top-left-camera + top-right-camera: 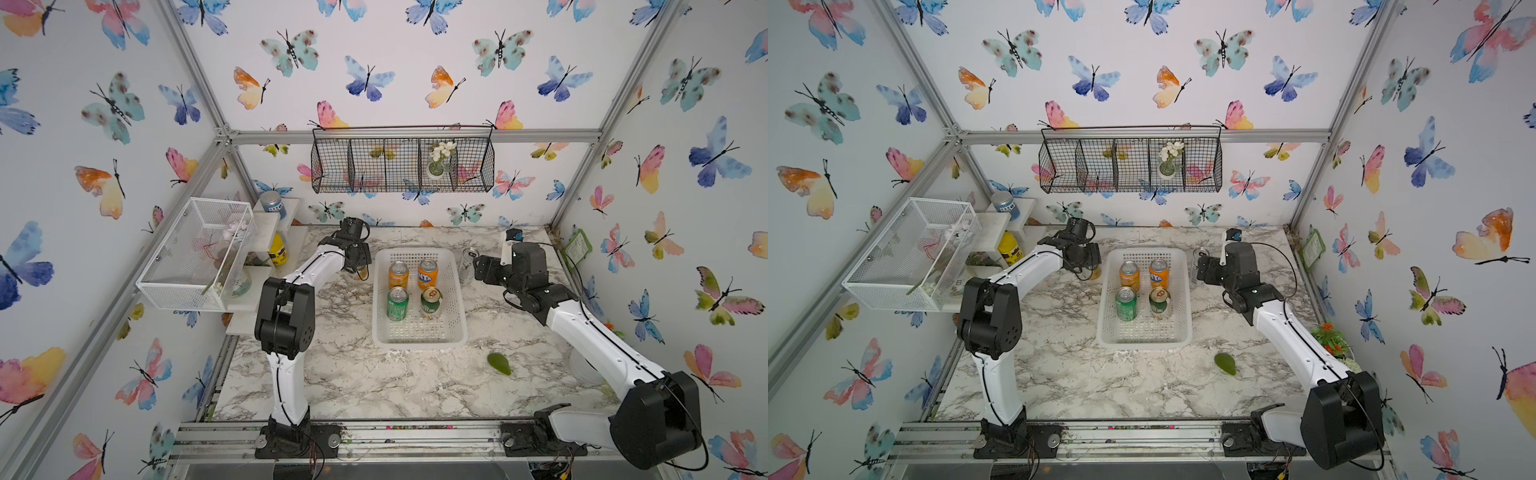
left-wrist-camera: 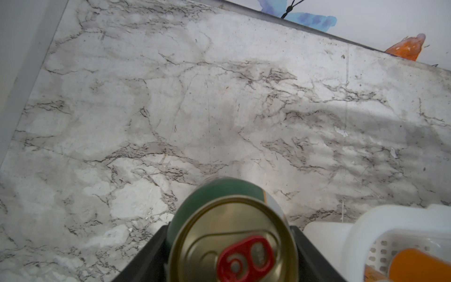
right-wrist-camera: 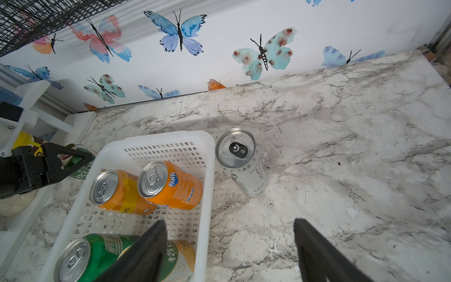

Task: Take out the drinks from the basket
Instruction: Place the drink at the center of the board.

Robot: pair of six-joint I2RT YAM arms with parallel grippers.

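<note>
The white perforated basket (image 1: 419, 338) sits mid-table and holds two orange cans (image 1: 398, 274) (image 1: 427, 273), a bright green can (image 1: 397, 305) and a dark green can with a gold top (image 1: 431, 303). My left gripper (image 1: 358, 266) is shut on another dark green, gold-topped can (image 2: 231, 232) just left of the basket's far corner. A slim silver-white can (image 3: 240, 161) stands on the marble right of the basket. My right gripper (image 3: 229, 222) is open and holds nothing. It hovers over the basket's right rim (image 3: 210, 195), near the silver can.
A white mesh box (image 1: 195, 253), a blue canister (image 1: 274, 204) and a yellow jar (image 1: 278, 249) sit on shelves at the left. A black wire basket (image 1: 403, 162) hangs on the back wall. A green leaf (image 1: 498, 363) lies front right, and a small plant (image 1: 1331, 336) stands by the right wall.
</note>
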